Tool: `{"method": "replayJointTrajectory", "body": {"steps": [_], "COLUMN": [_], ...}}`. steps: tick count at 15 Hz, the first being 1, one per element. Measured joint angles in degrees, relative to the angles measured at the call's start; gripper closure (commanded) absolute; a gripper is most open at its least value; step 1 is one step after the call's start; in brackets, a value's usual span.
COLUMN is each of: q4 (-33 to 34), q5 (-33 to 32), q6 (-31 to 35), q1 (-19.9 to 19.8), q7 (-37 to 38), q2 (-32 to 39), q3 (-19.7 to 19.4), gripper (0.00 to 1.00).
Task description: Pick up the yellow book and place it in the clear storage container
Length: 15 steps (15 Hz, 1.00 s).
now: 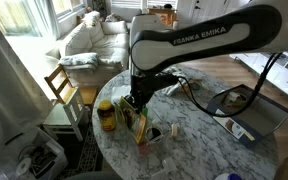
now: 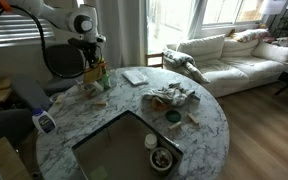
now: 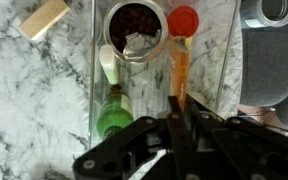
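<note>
One worry: the gripper (image 3: pixel 174 112) looks clamped nearly shut on the yellow book (image 3: pixel 180 65), edge-on over the clear container (image 3: pixel 92 60). It could snag the jar (image 3: pixel 136 35) going down.

A white arm (image 1: pixel 199 35) with rounded shells is shown; "FRANKA EMIKA" is printed in white on a black band along one link. A round dark cap is seen on a joint in an exterior view. A black cable (image 1: pixel 271 68) is hung from it. The hand (image 3: pixel 174 110) is black, with angular linked fingers.
</note>
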Motion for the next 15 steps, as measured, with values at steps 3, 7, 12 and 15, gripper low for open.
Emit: {"method": "replayJointTrajectory", "body": {"steps": [3,7,12,15], "q4": [0.66,1.84,2.85,2.86], "q5": [-0.31,-1.67,-4.46,-4.91], "q6": [0.73,0.76,0.69,0.56], "q1": [1.12,2.40,3.83,4.07], "q7": [2.58,5.27,8.45,10.42], "q2": [0.84,1.89,2.72,2.77], "q3": [-0.99,-2.28,-4.08,-4.64], "gripper": [0.98,0.98,0.98,0.68]}}
